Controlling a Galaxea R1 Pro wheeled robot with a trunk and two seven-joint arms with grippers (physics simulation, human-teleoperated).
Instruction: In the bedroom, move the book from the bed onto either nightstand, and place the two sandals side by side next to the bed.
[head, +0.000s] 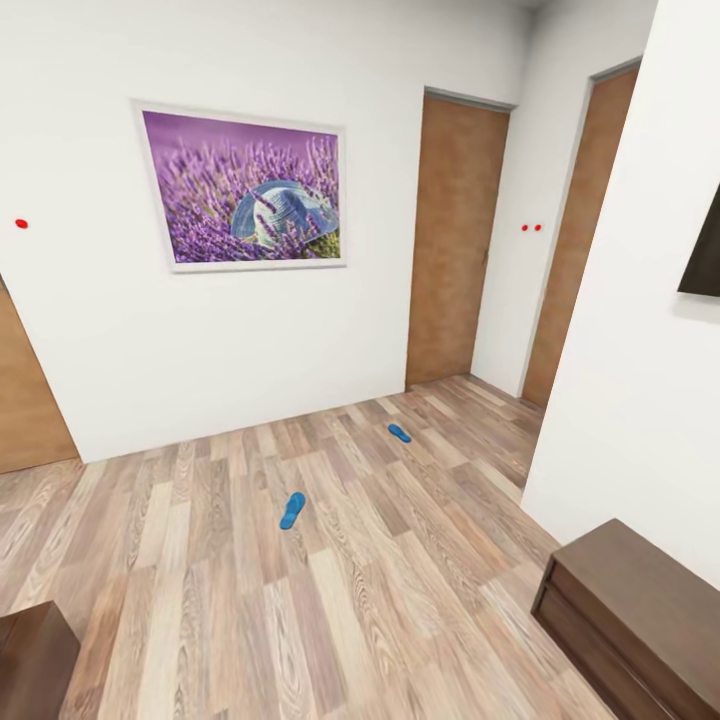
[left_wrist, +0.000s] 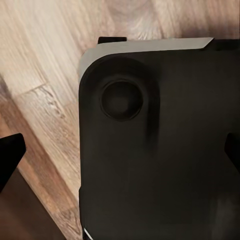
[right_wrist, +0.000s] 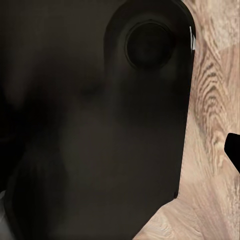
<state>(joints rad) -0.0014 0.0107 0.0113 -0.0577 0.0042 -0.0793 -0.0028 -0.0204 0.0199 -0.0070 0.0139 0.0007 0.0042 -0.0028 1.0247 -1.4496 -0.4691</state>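
On the wood-plank floor (head: 200, 560) ahead of me lie the two blue sandals, well apart: the nearer sandal (head: 292, 510) at mid-floor, the farther sandal (head: 399, 432) toward the brown door (head: 455, 240). A lavender picture (head: 243, 187) hangs on the white wall. Dark wooden furniture (head: 630, 610) stands low at my right. Both wrist views show my dark base above the planks; whether my fingers are open or closed, I cannot tell.

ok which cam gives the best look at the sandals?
Head view. Both blue sandals lie apart on the wood floor: the nearer sandal mid-floor, the farther sandal toward the brown door. The wrist views show dark robot body and floor planks instead.
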